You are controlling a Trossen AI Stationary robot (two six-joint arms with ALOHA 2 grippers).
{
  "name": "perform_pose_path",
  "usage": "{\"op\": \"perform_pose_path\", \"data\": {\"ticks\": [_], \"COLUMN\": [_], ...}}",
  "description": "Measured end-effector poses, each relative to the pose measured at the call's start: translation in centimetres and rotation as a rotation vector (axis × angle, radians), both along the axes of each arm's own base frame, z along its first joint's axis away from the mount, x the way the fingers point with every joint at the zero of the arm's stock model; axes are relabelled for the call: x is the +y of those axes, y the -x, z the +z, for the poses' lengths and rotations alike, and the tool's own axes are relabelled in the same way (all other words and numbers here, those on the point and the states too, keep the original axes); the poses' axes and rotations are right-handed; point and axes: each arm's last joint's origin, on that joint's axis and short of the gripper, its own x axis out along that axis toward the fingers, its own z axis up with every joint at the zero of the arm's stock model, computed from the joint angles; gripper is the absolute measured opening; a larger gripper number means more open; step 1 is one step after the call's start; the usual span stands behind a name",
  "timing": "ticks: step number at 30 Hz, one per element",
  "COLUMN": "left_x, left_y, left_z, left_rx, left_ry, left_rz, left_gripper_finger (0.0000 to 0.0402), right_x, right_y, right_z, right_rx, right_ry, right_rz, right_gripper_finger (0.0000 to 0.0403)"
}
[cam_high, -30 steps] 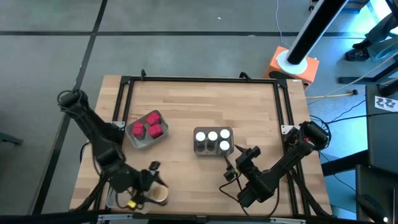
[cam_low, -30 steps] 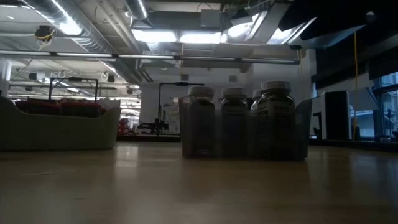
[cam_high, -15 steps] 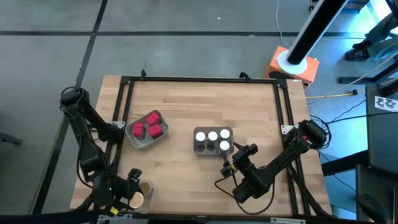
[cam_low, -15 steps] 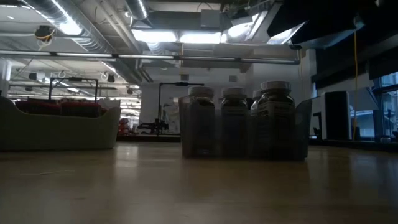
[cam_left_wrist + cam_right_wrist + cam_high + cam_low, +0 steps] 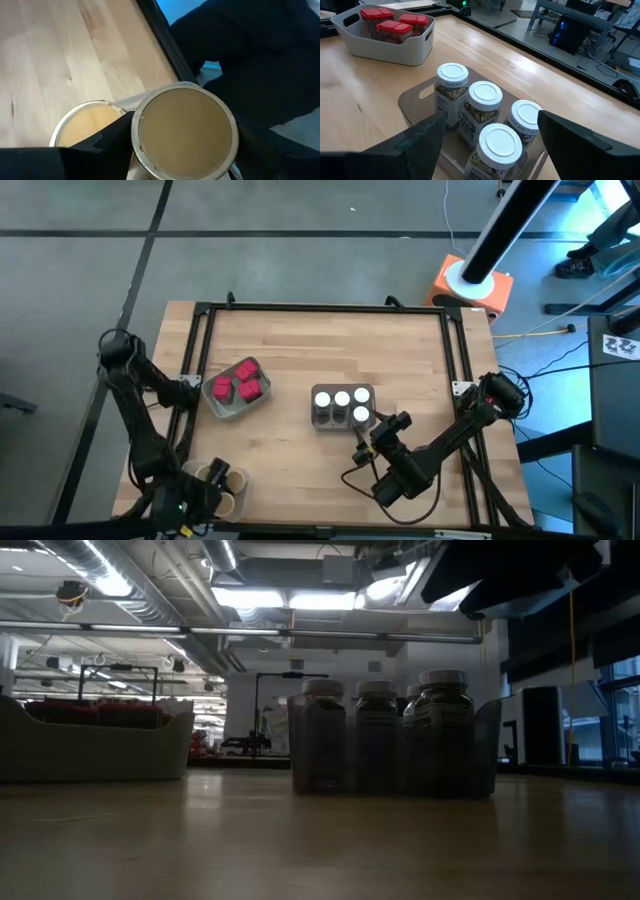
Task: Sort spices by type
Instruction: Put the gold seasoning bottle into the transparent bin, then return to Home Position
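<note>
Standing upright in a smoky clear tray [image 5: 415, 102] near the table's [image 5: 300, 340] middle, four white-lidded jars [image 5: 485, 95] keep their long axes vertical, lids up, three in a row and the fourth in front of the right-hand one. To their left on the table, a grey bin [image 5: 226, 406] holds three red packets [image 5: 245, 380], also upright with their red tops facing up; the bin sits slightly turned against the table's edges.

At the table's near left corner, the left gripper [image 5: 215, 485] is closed around a tan-lidded jar [image 5: 184, 130], its fingers [image 5: 107, 142] pressing the lid's rim from either side. This jar stands upright, lid toward the wrist camera. A second tan-lidded jar [image 5: 87, 125] stands just beside it, touching or nearly so, and partly hidden by one finger. A black frame rail [image 5: 162, 42] runs close alongside these jars.

The right gripper [image 5: 385, 430] hangs just beside the white-lidded jars, on their near right side, jaws spread wide and holding nothing. From table height, the jars [image 5: 380, 735] block the room behind.
</note>
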Motion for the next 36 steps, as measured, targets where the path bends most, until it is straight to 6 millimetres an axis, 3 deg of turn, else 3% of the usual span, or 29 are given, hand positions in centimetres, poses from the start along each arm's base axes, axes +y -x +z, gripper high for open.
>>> {"op": "perform_pose_path", "data": {"ticks": [7,14,19,22,26,32,36], "left_x": [-0.1,0.4,0.5,0.9,1.4,2.7,4.3], "left_y": [-0.4,-0.7,-0.7,-0.6,-0.4,-0.7,-1.5], "left_z": [-1.6,-1.6,-1.5,-0.5,2.2,6.5,7.5], "left_rx": [0.028,0.056,0.055,0.047,0.010,-0.171,-0.293], "left_ry": [-0.096,-0.088,-0.085,-0.045,0.042,0.104,0.048], "left_rz": [-0.014,0.047,0.054,0.069,0.077,0.134,0.243], "left_gripper_finger": [0.0262,0.0307,0.0312,0.0311,0.0311,0.0311,0.0311], "right_x": [0.0,0.0,0.0,0.0,0.0,0.1,0.4], "right_y": [0.0,0.0,0.0,0.0,0.0,0.0,-0.3], "right_z": [0.0,0.0,0.0,0.0,0.0,-0.2,-0.2], "right_rx": [-0.001,-0.001,-0.001,-0.001,0.000,0.044,0.006], "right_ry": [0.000,0.000,0.001,0.001,-0.001,-0.062,-0.098], "right_rz": [0.000,0.001,0.001,0.001,0.001,-0.007,-0.005], "right_gripper_finger": [0.0315,0.0315,0.0315,0.0315,0.0315,0.0315,0.0315]}}
